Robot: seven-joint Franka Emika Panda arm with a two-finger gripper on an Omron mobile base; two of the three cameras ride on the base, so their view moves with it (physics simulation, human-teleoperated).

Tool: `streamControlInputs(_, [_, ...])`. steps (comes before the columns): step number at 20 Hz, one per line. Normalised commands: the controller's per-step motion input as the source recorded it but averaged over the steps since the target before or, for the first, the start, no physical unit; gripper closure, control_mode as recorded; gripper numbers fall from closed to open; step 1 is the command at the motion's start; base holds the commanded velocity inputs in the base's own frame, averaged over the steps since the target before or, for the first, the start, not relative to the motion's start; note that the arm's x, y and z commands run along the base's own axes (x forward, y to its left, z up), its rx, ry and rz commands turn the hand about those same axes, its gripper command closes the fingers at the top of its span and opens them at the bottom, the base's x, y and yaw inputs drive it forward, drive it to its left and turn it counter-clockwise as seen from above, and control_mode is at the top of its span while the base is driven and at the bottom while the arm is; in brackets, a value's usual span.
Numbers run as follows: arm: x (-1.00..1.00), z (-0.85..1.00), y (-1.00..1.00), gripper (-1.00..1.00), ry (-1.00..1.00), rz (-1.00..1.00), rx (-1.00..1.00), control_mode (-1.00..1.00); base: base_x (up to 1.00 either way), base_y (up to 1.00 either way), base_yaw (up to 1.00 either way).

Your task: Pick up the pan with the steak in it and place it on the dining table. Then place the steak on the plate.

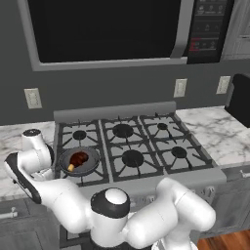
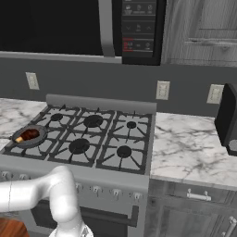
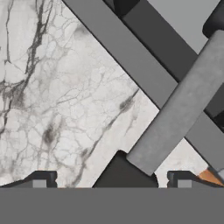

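Observation:
The pan (image 1: 80, 162) sits on the stove's front-left burner and also appears in the right base view (image 2: 28, 137). The steak (image 1: 78, 158), a reddish-brown lump with a yellow spot, lies inside it (image 2: 28, 134). The pan's long handle (image 3: 179, 105) shows grey in the hand view, running diagonally over the stove edge and the marble. My gripper (image 3: 113, 179) is open just above the handle's free end, which lies between the two fingertips (image 3: 43, 177) without touching them. My wrist (image 1: 33, 144) hangs left of the pan. The dining table and the plate are out of view.
The gas stove (image 1: 132, 146) has several grated burners, with a microwave (image 1: 107, 29) above it. Marble counters lie on the left (image 1: 10, 141) and right (image 1: 219, 132). A dark appliance (image 1: 240, 100) stands at the far right. My own arm (image 1: 146, 215) crosses the stove front.

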Motion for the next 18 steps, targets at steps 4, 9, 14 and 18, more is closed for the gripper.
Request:
streamControlInputs(4, [0.10, 0.05, -0.02, -1.00, 0.00, -0.08, 0.03, -1.00, 0.00, 0.00, 0.00])
streamControlInputs(9, [0.19, -0.30, 0.03, -1.00, 0.02, -0.11, -0.08, -1.00, 0.00, 0.00, 0.00])
streamControlInputs(14, [0.24, -0.35, 0.15, -1.00, 0.01, -0.07, -0.10, -1.00, 0.00, 0.00, 0.00])
streamControlInputs(18, [0.02, -0.07, 0.03, 1.00, 0.01, -0.01, -0.02, -1.00, 0.00, 0.00, 0.00])
